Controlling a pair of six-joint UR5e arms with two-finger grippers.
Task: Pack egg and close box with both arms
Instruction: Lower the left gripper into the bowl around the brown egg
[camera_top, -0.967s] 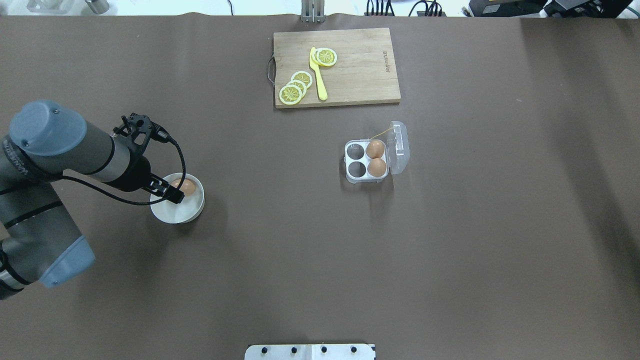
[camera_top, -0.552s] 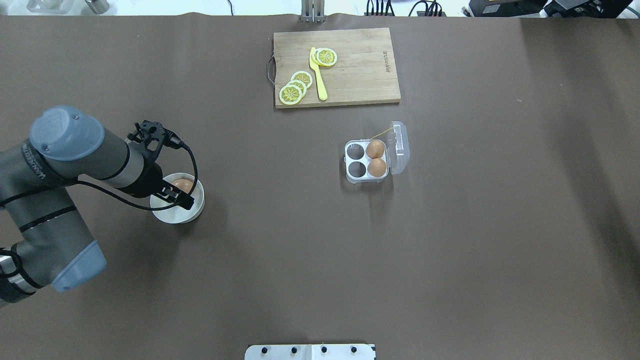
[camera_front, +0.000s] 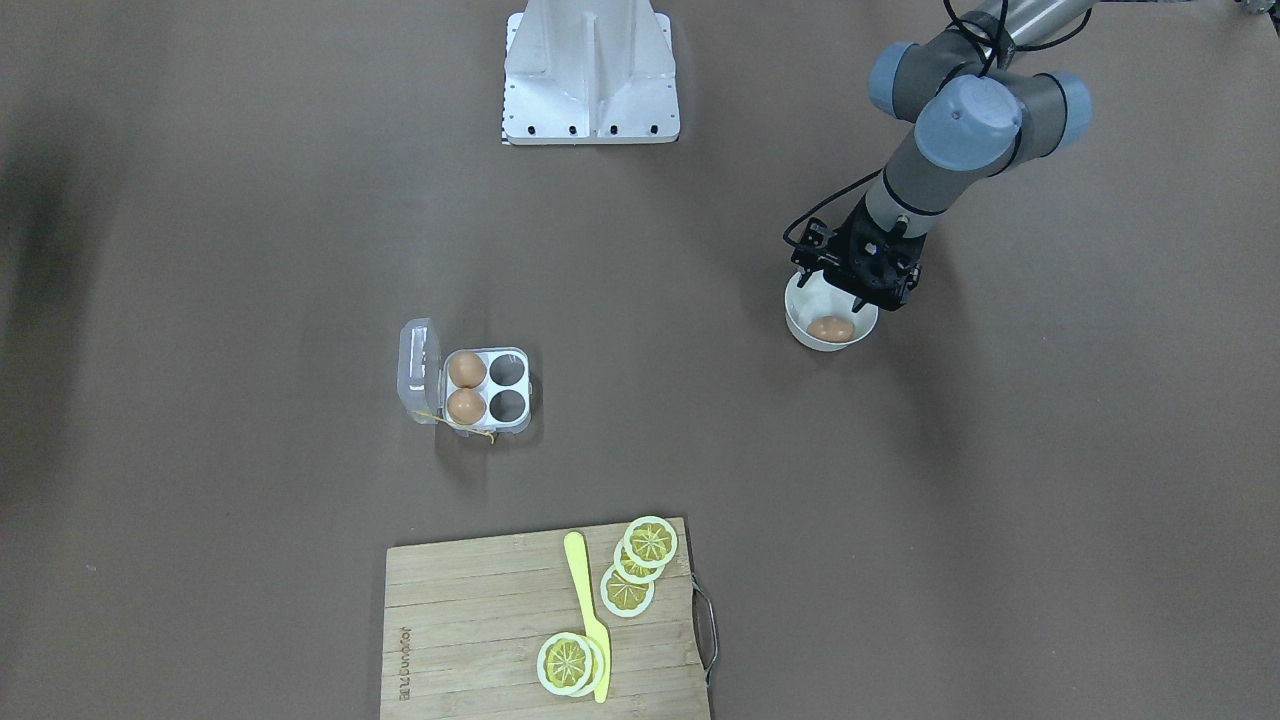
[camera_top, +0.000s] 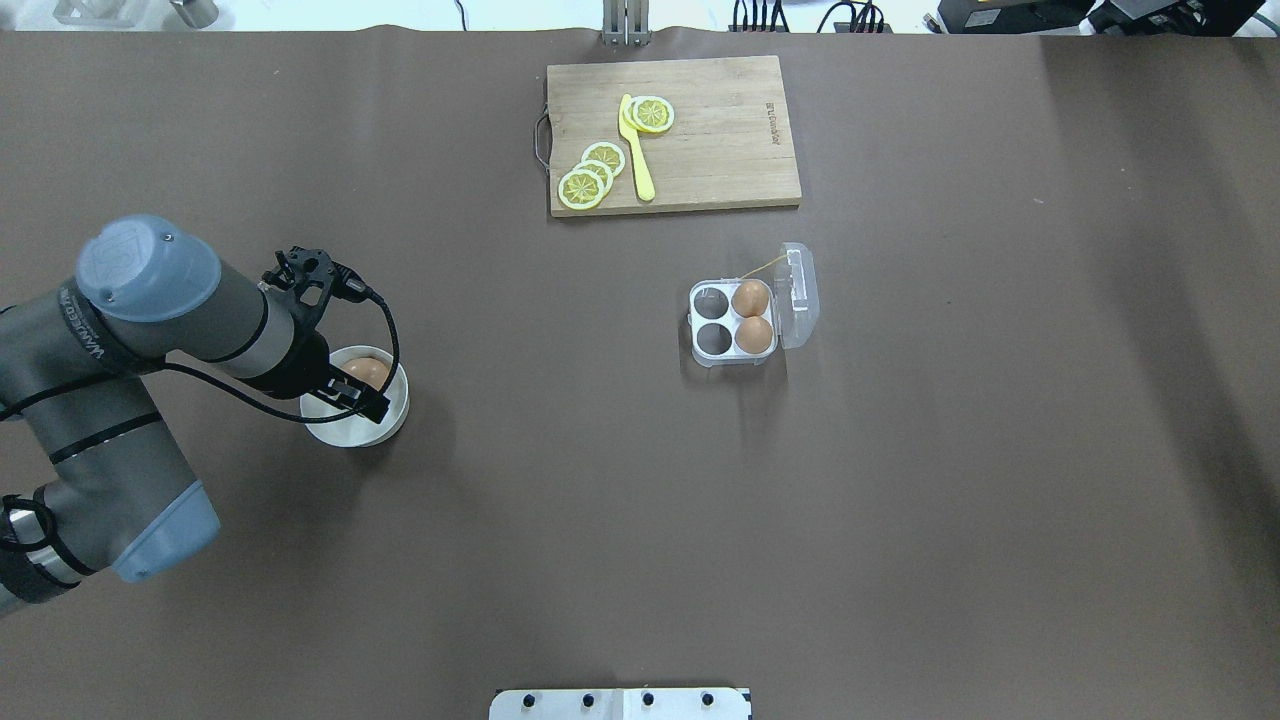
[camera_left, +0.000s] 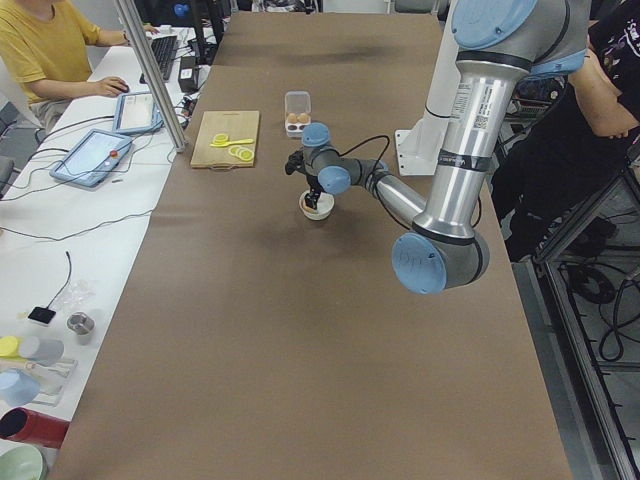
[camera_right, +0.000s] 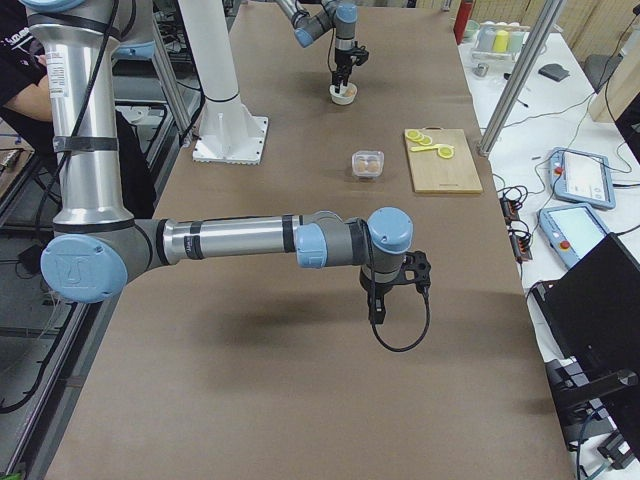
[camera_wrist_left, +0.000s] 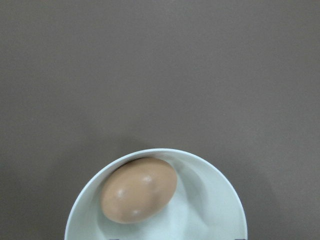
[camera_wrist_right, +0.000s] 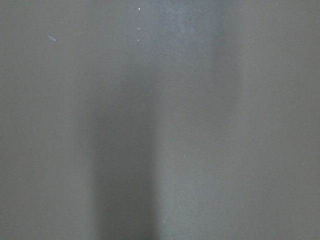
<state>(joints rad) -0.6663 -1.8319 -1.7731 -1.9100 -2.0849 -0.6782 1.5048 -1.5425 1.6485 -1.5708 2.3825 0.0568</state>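
The egg (camera_top: 368, 372) lies in a round white bowl (camera_top: 345, 428) at the table's left; it also shows in the left wrist view (camera_wrist_left: 139, 190) and the front view (camera_front: 831, 329). My left gripper (camera_top: 352, 392) hangs open just over the bowl's near side, apart from the egg. The box (camera_top: 712, 322) stands mid-table with its clear lid (camera_top: 798, 295) swung open to the right. Two brown eggs (camera_top: 752, 316) fill its right cells; the two left cells are empty. My right gripper (camera_right: 378, 308) shows only in the right side view, low over bare table; I cannot tell whether it is open or shut.
A wooden cutting board (camera_top: 720, 140) with lemon slices and a yellow knife (camera_top: 636, 150) lies at the table's far edge. The white robot base (camera_top: 620, 704) sits at the near edge. Operators sit and stand beside the table in the left side view.
My left arm has swung a little to the right and its gripper has shifted further over the bowl. The egg, the box and the board have not moved.
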